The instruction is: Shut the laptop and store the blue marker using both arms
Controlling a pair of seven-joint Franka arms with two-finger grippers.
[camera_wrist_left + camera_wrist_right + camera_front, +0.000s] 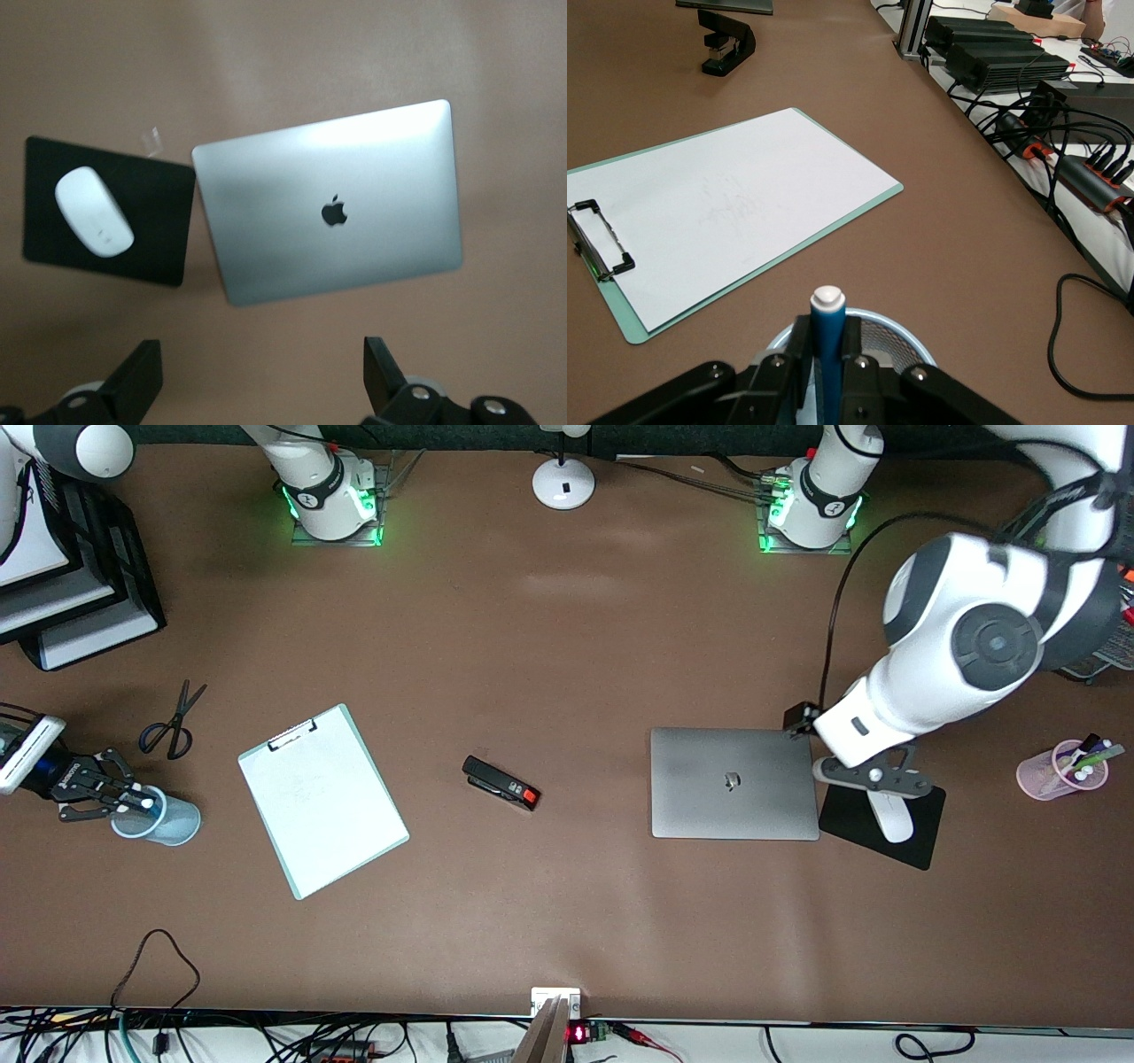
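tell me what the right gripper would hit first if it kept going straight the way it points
Most likely the blue mesh cup: the right gripper is shut on the blue marker right above its opening, so the marker's lower end would enter the cup first. Depth inside is unclear.

The slim blue marker (828, 350) with its whitish tip has its lower part hidden between the black right gripper's fingers (799, 354)

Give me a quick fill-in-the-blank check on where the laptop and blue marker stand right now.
1. The laptop lid is ____.
2. The right pincer grips the blue marker over the pale blue ____.
3. The left pincer, hanging over the table by the laptop, is ____.
4. The white mouse lies on the black ____.

Missing words: closed; cup; open; mouse pad
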